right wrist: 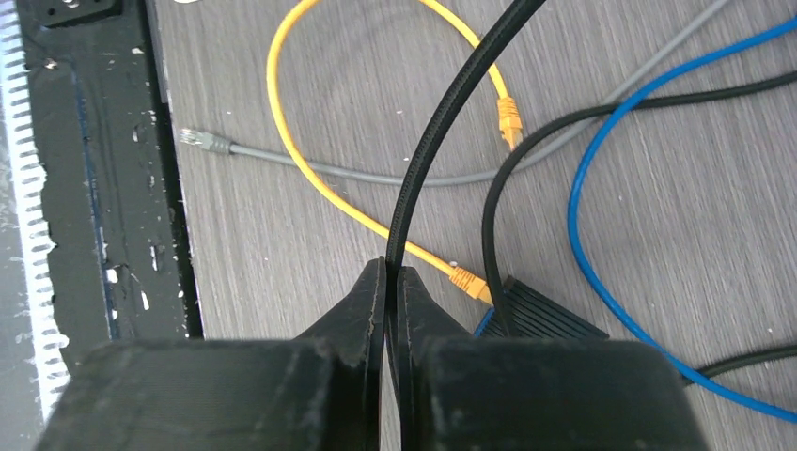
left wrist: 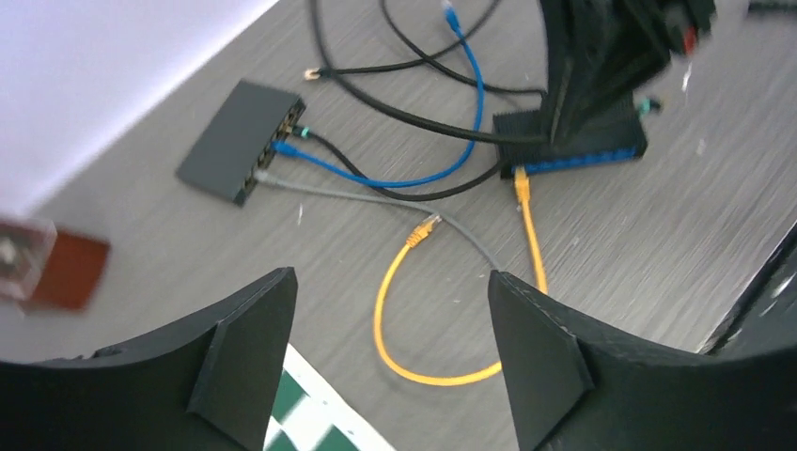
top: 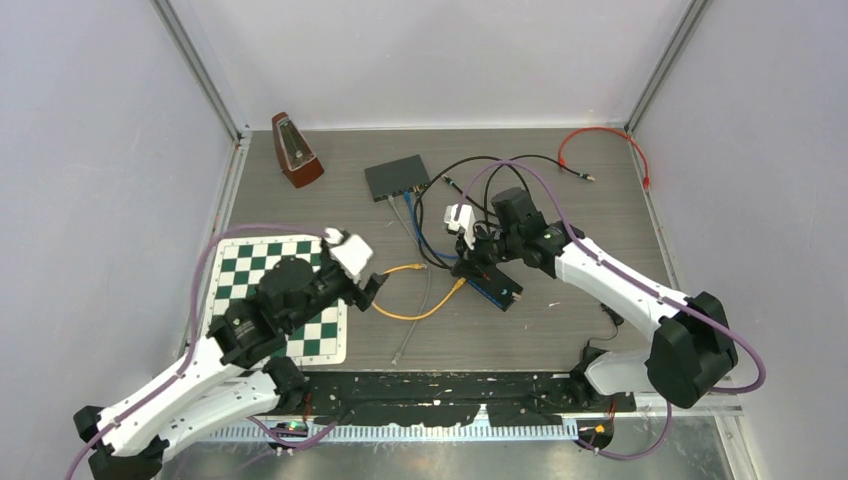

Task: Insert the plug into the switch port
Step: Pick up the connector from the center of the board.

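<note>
Plugs in switch point(left wrist: 583, 155); right fingers point(right wrist: 362, 310) pinch cable point(right wrist: 442, 132).

no legible txt, labels or nos. on anything.

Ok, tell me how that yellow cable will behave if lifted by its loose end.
Probably floppy: the yellow cable lies in a loose loop, so it should sag. Its other end looks plugged into the blue-fronted box, so it may tug there.
</note>
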You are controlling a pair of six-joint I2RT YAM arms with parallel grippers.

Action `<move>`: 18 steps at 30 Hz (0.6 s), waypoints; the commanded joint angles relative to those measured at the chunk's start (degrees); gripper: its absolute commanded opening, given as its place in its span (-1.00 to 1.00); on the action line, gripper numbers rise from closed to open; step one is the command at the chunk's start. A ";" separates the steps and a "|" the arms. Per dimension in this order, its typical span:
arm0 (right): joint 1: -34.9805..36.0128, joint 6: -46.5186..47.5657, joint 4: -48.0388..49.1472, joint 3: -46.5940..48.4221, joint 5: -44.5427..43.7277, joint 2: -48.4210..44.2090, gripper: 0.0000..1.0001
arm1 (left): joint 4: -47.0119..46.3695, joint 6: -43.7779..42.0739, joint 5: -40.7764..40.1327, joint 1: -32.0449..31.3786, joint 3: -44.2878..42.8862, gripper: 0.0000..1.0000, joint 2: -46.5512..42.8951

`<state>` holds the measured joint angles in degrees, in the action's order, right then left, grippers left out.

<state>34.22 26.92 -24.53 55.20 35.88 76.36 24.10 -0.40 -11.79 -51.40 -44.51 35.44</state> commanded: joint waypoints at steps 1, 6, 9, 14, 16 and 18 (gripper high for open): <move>0.06 1.64 0.70 1.19 6.00 -1.07 -0.90 | -14.76 -35.84 16.31 0.16 6.94 0.48 0.92; 0.10 0.61 -2.01 3.67 8.12 1.65 -0.90 | -30.65 -50.43 20.72 0.16 13.46 0.43 3.99; 0.06 0.57 -3.89 5.14 8.82 2.82 -0.90 | -31.65 -56.28 21.51 0.16 12.52 0.39 9.96; 0.06 0.75 -4.47 4.95 8.65 2.15 -0.89 | -39.71 -58.67 22.01 0.16 12.47 0.35 18.20; 0.11 0.70 -4.67 4.89 8.52 1.98 -0.90 | -40.13 -59.68 22.50 0.16 11.25 0.35 21.02; 0.07 0.89 -5.34 5.10 8.43 1.93 -0.89 | -41.70 -60.36 22.57 0.16 10.47 0.33 23.56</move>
<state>34.22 27.27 -29.10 57.87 42.61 79.40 -8.99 -56.21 8.56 -51.35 -30.87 55.61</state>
